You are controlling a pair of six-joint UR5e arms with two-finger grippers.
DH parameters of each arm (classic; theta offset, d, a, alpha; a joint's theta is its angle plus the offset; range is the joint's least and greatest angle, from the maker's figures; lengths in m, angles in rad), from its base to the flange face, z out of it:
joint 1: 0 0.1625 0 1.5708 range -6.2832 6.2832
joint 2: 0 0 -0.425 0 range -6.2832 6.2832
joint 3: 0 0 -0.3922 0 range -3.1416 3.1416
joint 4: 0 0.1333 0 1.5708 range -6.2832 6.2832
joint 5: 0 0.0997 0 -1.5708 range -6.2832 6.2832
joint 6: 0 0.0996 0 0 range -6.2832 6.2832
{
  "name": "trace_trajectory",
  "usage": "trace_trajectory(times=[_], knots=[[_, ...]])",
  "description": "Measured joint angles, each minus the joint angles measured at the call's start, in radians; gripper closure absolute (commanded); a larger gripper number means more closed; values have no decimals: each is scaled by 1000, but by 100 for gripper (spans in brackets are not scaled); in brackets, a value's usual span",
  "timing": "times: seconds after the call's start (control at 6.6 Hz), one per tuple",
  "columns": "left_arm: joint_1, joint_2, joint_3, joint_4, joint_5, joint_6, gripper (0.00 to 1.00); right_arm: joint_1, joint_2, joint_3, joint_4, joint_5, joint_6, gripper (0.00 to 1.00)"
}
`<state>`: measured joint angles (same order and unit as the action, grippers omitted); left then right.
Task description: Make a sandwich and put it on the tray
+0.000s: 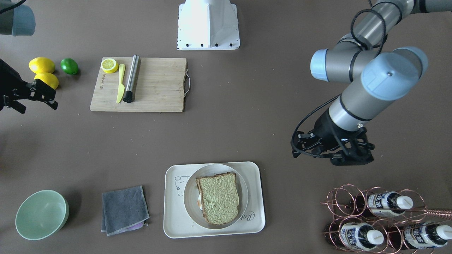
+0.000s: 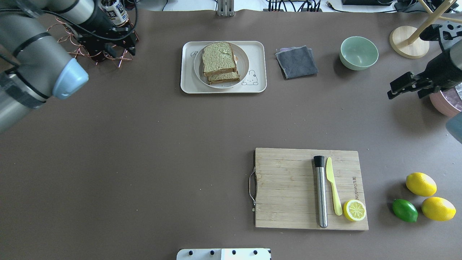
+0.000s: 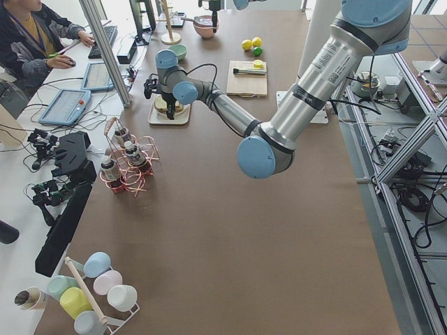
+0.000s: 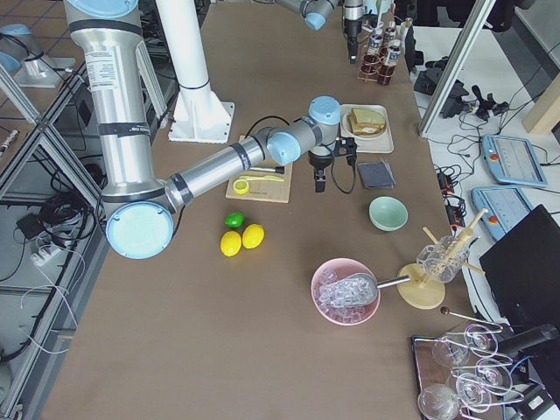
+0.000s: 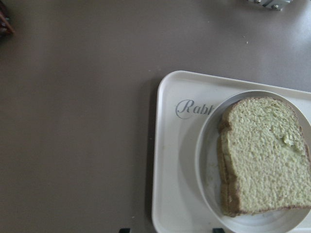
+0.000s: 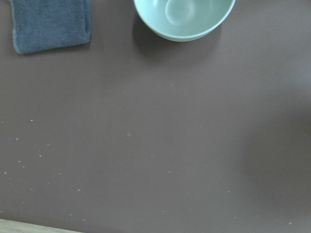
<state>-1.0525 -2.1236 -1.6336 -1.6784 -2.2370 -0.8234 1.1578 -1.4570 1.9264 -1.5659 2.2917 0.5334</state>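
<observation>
The sandwich (image 1: 219,203) is two brown-crusted bread slices stacked on a round white plate (image 1: 190,201). A sliver of white egg with orange shows at its edge. The plate stands on the cream tray (image 1: 254,225) with the bear drawing. Sandwich (image 2: 219,59) and tray (image 2: 258,65) show far centre in the overhead view, and in the left wrist view (image 5: 265,155). My left gripper (image 1: 348,158) hovers open and empty beside the tray, near the bottle rack. My right gripper (image 1: 37,104) hangs open and empty, far from the tray, near the lemons.
A wooden cutting board (image 2: 288,187) holds a steel muddler (image 2: 320,195), a yellow knife (image 2: 334,187) and a lemon half (image 2: 354,210). Two lemons (image 2: 420,184) and a lime (image 2: 405,210) lie beside it. A green bowl (image 2: 358,53), grey cloth (image 2: 296,62) and bottle rack (image 1: 385,218) stand near the tray.
</observation>
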Motion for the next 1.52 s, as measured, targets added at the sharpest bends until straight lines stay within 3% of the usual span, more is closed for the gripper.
trace_trajectory(times=[0.15, 0.45, 0.61, 0.76, 1.06, 1.52], knots=[[-67, 102, -119, 115, -2, 181, 34, 61, -5, -6, -78, -4, -140, 0], [-226, 286, -216, 205, -4, 548, 29, 170, -29, -67, -158, -11, -391, 0], [-302, 364, -223, 215, -5, 717, 20, 221, -51, -120, -163, -11, -493, 0], [-362, 425, -218, 218, -5, 852, 4, 271, -73, -165, -163, -10, -585, 0], [-442, 505, -185, 215, -7, 1025, 3, 344, -115, -204, -156, -9, -702, 0], [-526, 609, -156, 215, -63, 1095, 3, 375, -144, -202, -130, -5, -734, 0]])
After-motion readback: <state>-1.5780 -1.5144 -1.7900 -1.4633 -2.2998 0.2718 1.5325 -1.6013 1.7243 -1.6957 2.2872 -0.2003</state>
